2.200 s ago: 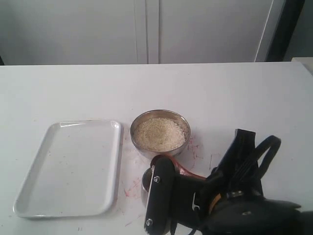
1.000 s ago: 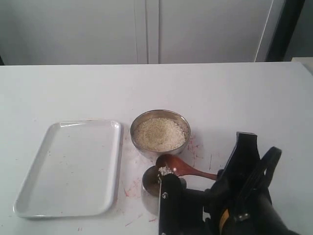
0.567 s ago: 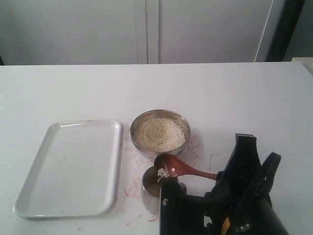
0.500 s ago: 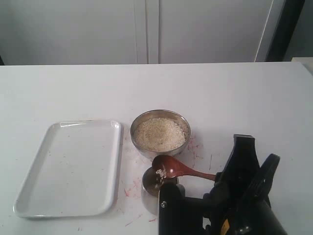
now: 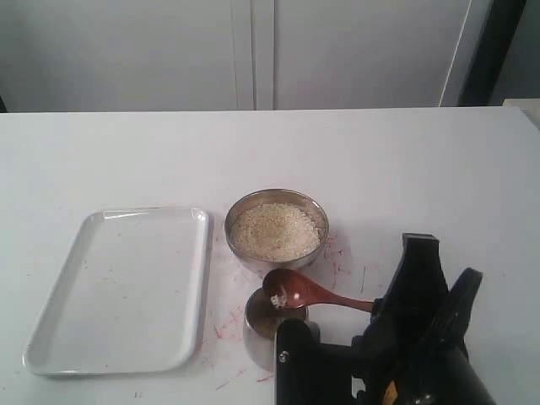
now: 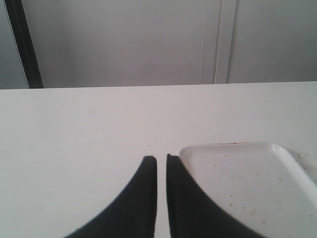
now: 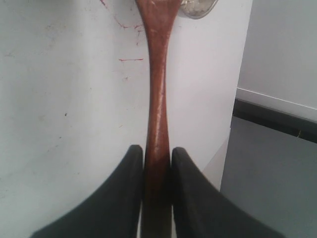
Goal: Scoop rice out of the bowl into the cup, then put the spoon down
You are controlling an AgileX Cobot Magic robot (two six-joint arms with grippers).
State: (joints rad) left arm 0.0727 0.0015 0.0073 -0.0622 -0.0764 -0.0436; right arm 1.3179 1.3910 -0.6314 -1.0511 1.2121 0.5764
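Note:
The steel bowl [image 5: 239, 246] sits mid-table, filled with off-white rice [image 5: 275, 231]. Just in front of it stands the steel cup [image 5: 257, 325], partly hidden behind my right arm. The reddish-brown spoon [image 5: 295, 292] hovers with its head over the cup's mouth, tilted, a few grains still clinging to it. My right gripper [image 7: 157, 151] is shut on the spoon [image 7: 158, 89] at its handle, coming in from the right. My left gripper [image 6: 161, 158] is shut with nothing between its fingers, well above the table beside the tray's corner; the exterior view does not show it.
A white rectangular tray [image 5: 126, 287] lies left of the bowl and cup, also seen from the left wrist as the tray [image 6: 247, 173]. Red scribble marks [image 5: 228, 325] stain the table around the cup. My bulky right arm [image 5: 405, 354] fills the near right corner.
The spoon head has turned slightly above the cup. The clump of rice it carried has mostly gone, leaving a few grains. The left gripper's earlier state is not shown.

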